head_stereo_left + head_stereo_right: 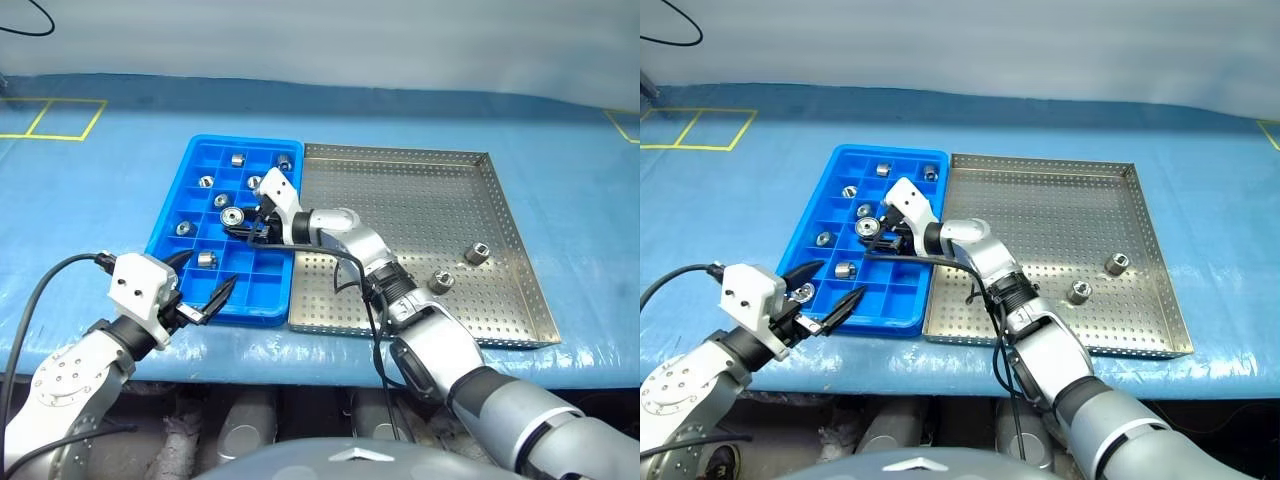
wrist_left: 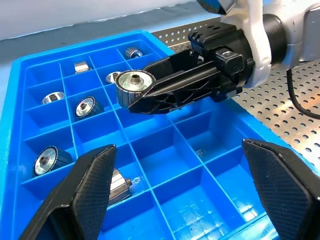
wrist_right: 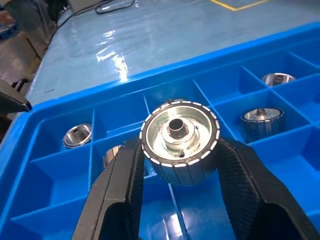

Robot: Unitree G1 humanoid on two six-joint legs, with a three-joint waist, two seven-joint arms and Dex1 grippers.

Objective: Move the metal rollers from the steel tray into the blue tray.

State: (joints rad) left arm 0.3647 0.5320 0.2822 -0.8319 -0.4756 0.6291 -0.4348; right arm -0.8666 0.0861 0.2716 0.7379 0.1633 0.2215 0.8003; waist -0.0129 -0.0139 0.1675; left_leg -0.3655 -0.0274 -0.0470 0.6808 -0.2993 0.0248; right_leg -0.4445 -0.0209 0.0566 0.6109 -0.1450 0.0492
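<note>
My right gripper (image 1: 240,226) reaches across from the steel tray (image 1: 420,200) and hangs over the middle of the blue tray (image 1: 265,292). It is shut on a metal roller (image 3: 180,140), a shiny ribbed cylinder with a hollow centre, held just above the compartments. Several other rollers lie in the blue tray's cells, such as one (image 1: 206,259) near the front left. Two rollers (image 1: 476,253) (image 1: 441,282) remain on the steel tray's right side. My left gripper (image 1: 208,272) stands open at the blue tray's near left corner, with nothing between its fingers.
Both trays sit side by side on a blue table cover (image 1: 100,200). Yellow tape lines (image 1: 60,120) mark its far left. A black cable (image 1: 45,285) loops along my left arm near the table's front edge.
</note>
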